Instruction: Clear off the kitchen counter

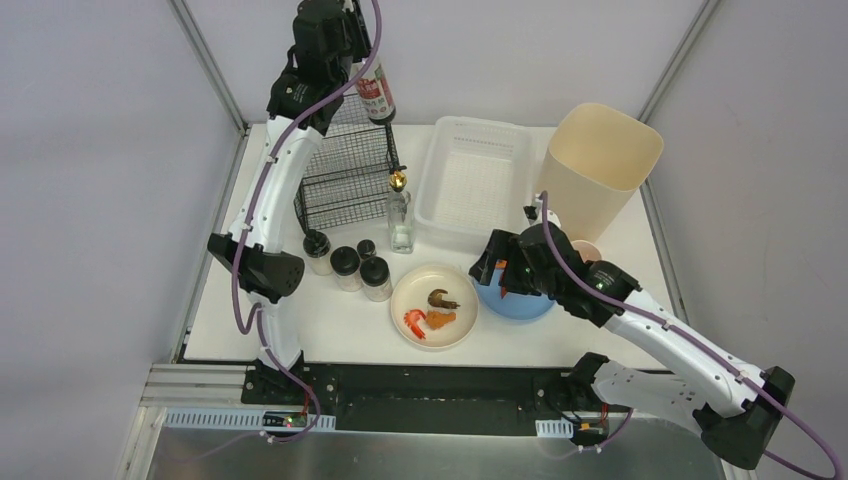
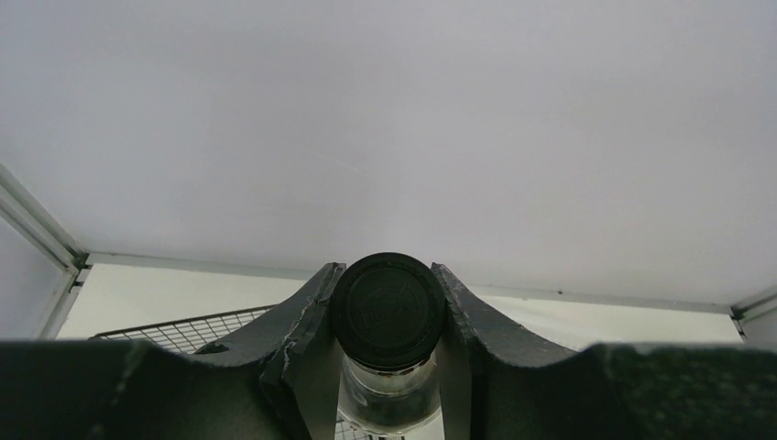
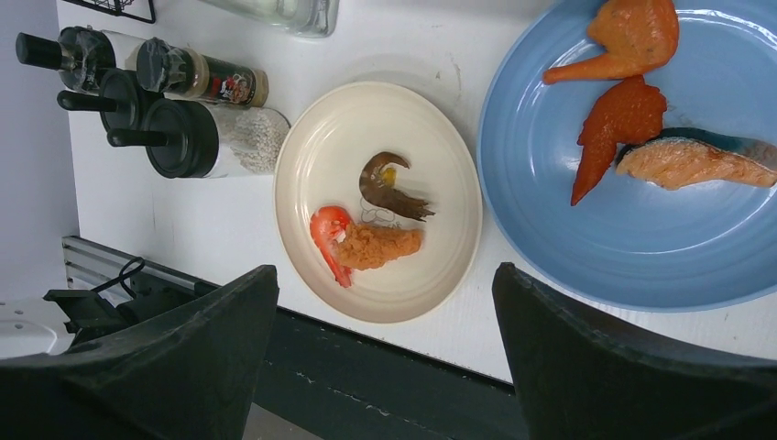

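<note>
The left pincer (image 2: pixel 388 307) is clamped on the black cap of a bottle (image 1: pixel 377 95), holding it high over the wire basket (image 1: pixel 345 185) at the 11 o'clock corner of the table (image 1: pixel 335 335). With only the cap gripped, the bottle hangs about upright. I judge it could swing or slip, and a drop would hit the basket rim or the glass bottle (image 1: pixel 400 225) at the basket's 4 o'clock.

The right pincer (image 3: pixel 385 280) hangs open over the blue plate (image 3: pixel 568 247) at the table's 4 o'clock. An off-centre descent could tip that plate, spill its food, or shove the cream plate (image 3: pixel 307 156) just beside it.
</note>
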Controlling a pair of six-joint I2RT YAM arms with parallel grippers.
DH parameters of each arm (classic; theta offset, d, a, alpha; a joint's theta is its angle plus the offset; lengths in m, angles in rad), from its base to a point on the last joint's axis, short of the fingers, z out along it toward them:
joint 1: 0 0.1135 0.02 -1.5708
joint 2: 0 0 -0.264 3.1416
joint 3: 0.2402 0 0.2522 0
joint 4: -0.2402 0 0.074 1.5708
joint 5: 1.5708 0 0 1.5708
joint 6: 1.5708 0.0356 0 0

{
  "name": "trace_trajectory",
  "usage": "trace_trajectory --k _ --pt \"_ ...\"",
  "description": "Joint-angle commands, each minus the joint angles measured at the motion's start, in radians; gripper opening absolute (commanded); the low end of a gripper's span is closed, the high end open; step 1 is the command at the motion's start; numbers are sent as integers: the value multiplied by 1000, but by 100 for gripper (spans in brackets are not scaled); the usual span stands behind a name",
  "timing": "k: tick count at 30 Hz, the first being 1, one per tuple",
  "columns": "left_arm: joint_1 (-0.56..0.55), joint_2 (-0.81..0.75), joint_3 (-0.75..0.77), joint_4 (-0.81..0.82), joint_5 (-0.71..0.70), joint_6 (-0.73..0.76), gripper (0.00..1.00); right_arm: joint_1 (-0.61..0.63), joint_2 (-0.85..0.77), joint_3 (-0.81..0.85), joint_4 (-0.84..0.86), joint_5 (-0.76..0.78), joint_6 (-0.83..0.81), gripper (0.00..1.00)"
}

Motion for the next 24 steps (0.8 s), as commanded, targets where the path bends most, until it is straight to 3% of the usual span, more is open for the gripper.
trace_trajectory --k 1,24 --pt "41 1 45 207 7 -35 0 1 -26 -2 33 1 14 91" --pt "71 122 7 294 -47 76 0 1 -35 -42 38 19 38 90"
